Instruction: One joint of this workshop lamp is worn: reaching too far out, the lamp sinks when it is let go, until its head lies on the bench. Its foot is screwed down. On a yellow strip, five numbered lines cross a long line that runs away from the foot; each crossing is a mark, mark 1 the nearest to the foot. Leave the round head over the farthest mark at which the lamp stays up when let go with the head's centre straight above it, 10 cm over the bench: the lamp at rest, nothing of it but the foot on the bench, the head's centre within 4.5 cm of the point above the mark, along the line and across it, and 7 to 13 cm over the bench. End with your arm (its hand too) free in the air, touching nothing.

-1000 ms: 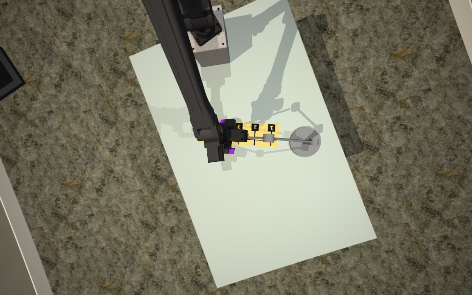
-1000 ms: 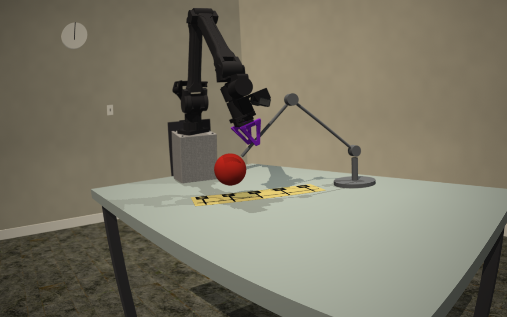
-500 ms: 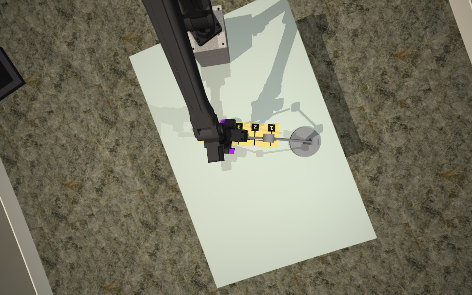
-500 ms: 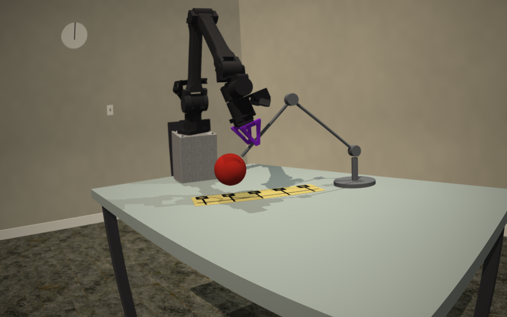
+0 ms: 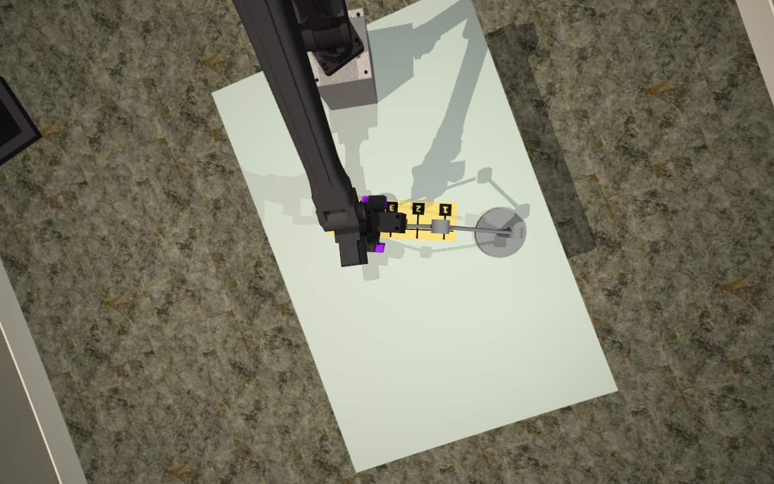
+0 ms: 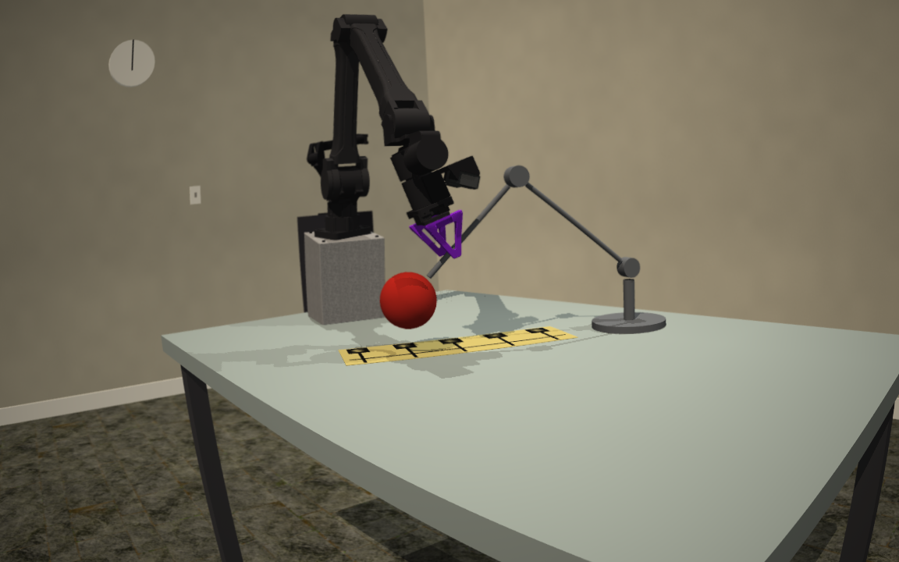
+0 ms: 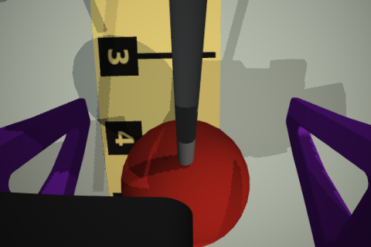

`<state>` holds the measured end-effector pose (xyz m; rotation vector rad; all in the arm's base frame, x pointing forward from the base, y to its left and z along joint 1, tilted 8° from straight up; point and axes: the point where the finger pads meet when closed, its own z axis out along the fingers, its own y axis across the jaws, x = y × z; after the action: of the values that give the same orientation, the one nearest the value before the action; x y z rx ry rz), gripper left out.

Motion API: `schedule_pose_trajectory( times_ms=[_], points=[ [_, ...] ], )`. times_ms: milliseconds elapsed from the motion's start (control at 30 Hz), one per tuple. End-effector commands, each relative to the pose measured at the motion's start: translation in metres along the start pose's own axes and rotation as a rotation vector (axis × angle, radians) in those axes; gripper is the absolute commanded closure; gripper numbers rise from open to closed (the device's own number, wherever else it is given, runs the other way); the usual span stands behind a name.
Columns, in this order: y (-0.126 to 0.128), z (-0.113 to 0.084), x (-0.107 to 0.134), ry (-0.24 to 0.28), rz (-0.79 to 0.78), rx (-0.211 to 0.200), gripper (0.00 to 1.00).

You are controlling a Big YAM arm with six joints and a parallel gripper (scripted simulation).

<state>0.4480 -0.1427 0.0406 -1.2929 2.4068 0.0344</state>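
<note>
Toward the bench's far-left corner, by the robot's pedestal: round red head (image 6: 407, 300) carried clear of the bench over mark 4 (image 7: 120, 139) of the yellow strip (image 6: 456, 344), gripper (image 6: 442, 236) spread wide and empty astride the lamp rod (image 7: 190, 52); sinking onto the bench is risked if the worn joint yields.

Top view: arm (image 5: 293, 102) and claw (image 5: 375, 224) cover the far end of the yellow strip (image 5: 422, 231); only labels 1, 2, 3 readable, marks 4 and 5 hidden, round head not visible at all.

Wrist view: black housing (image 7: 93, 242) blocks the lower left, cutting off part of the red head (image 7: 206, 181) and the strip beyond label 4. Purple fingers run off both side edges. Rod (image 7: 188, 26) covers the long line.

Exterior view: strip numbers (image 6: 449, 342) too small to read. Bench (image 6: 648, 433) cropped at bottom edge.
</note>
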Motion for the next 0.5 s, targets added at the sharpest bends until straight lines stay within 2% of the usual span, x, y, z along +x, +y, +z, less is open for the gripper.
schedule_pose_trajectory(
  times_ms=[0,167,200,467],
  points=[
    [0.003,0.0068,-0.0003,0.0,0.005,-0.022,0.0],
    [0.003,0.0068,-0.0003,0.0,0.005,-0.022,0.0],
    [0.0026,0.0062,-0.0004,0.0,0.004,-0.02,1.0],
    [-0.0006,0.0009,-0.0012,-0.001,0.0,-0.003,1.0]
  ],
)
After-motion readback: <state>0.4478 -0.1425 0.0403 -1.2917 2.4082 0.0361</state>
